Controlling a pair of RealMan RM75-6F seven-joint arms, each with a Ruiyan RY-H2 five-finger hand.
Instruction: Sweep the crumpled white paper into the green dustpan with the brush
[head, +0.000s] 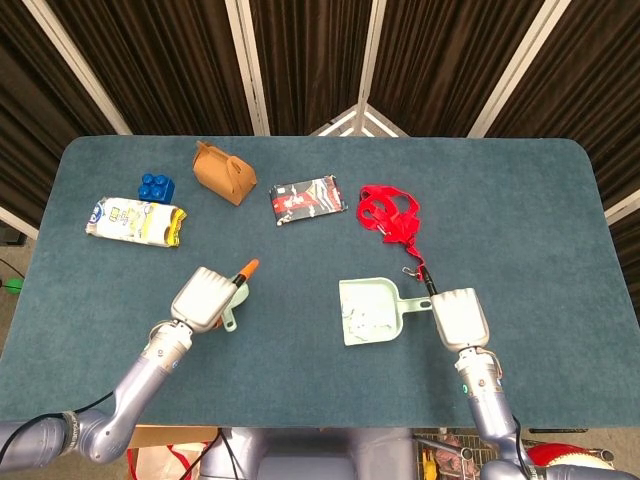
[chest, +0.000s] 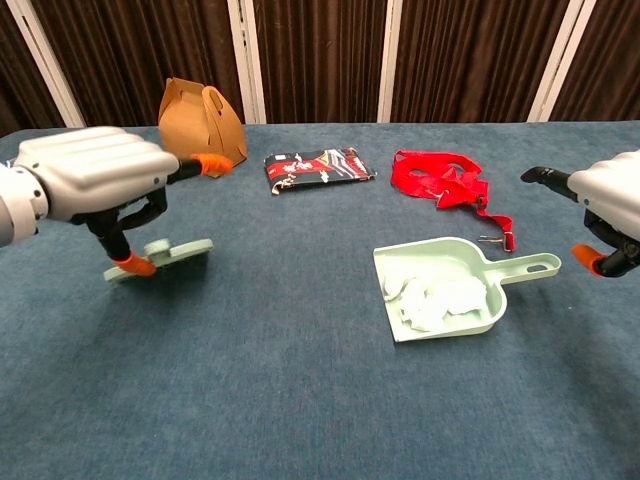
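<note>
Green dustpan (chest: 445, 290), holding the crumpled white paper (chest: 432, 300), lies just beside the empty, loosely open right hand (chest: 610, 215). Left hand (chest: 95, 185) lays the brush (chest: 165, 252) flat on the tabletop (chest: 300, 380), fingers loosening; a careless nudge could spill the paper.

no legible text; print on white packet (head: 135, 221) too small to read.
</note>
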